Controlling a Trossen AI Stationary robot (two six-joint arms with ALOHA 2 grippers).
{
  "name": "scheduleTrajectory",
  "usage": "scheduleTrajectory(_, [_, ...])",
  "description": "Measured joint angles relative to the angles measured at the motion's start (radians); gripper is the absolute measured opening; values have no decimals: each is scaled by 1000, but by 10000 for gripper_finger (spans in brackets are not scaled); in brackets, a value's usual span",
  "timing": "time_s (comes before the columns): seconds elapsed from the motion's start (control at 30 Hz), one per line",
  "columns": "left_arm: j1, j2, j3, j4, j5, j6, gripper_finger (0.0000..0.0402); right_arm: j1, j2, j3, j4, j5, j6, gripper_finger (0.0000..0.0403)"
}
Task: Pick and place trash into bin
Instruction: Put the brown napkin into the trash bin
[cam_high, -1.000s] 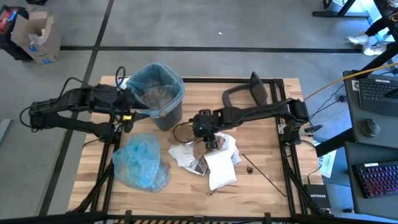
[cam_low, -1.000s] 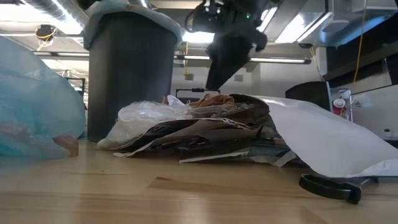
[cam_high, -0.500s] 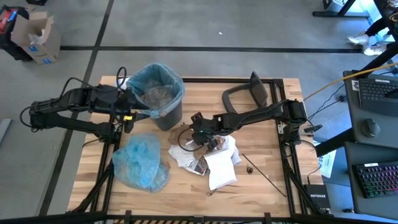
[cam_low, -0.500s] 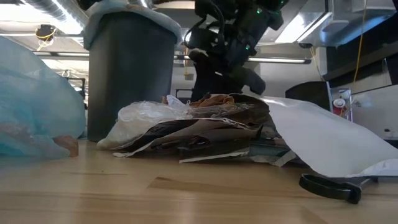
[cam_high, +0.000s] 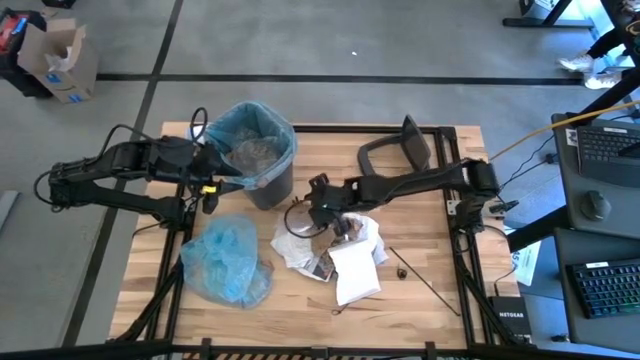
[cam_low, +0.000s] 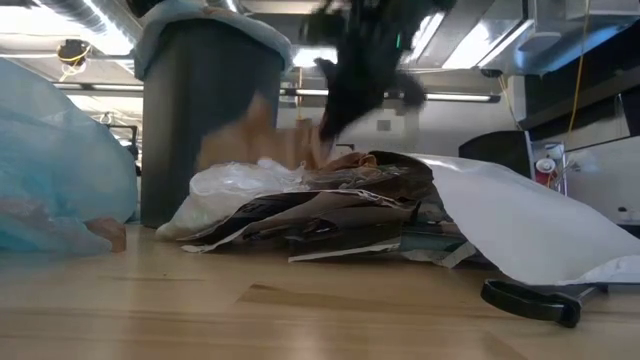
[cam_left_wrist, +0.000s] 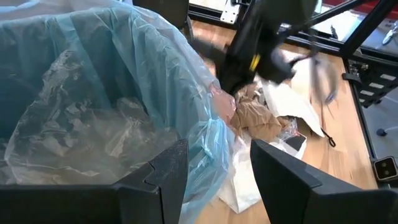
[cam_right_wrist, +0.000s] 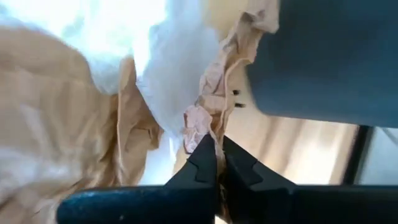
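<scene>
1. The right wrist view alone shows the right gripper pinched shut on crumpled brown paper; from above, the right gripper sits at the trash pile's edge.
2. The left gripper, fingers parted, straddles the bin rim and its blue liner.
3. The wooden table also carries a blue bag; grey floor beyond.
4. The trash is mixed white and brown sheets beside the bin.
</scene>
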Motion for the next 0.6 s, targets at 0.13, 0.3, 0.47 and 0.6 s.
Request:
scheduleTrajectory(0.13, [0, -14, 15, 9, 0, 3, 166, -2, -77, 106, -145, -29, 47, 4])
scheduleTrajectory(0.3, [1, -29, 56, 13, -5, 7, 166, -2, -148, 255, -280, -83, 67, 1])
scheduleTrajectory(0.47, [3, -47, 95, 86, -22, 53, 166, 0, -157, 417, -339, -104, 75, 1])
scheduleTrajectory(0.6, [3, -61, 121, 97, -85, 87, 166, -4, -160, 517, -285, -127, 75, 0])
